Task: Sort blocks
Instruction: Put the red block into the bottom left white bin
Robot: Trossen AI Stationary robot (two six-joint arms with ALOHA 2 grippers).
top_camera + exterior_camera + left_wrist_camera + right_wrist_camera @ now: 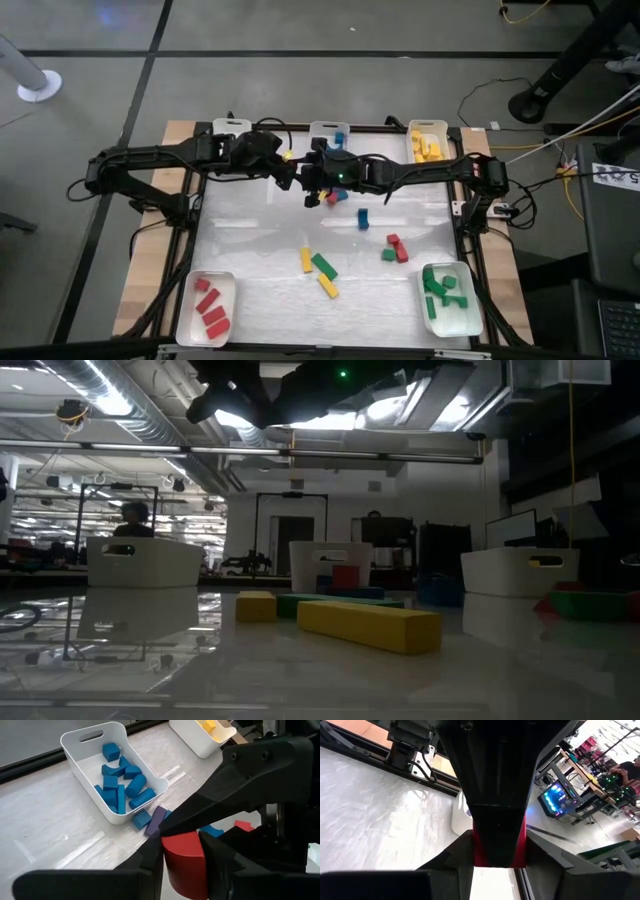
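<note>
Both my grippers, left gripper (pixel 182 865) and right gripper (pixel 497 845), close on one red block (pixel 184 862) between their fingers. Four trays hold sorted blocks; about nine blocks wait below.

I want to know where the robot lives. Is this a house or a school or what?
Probably a robotics lab or workshop, not a house. Bare pipes and ducts run under the ceiling, cluttered workbenches with a lit screen fill the room behind, and loose cables lie on the floor beside the table.
</note>
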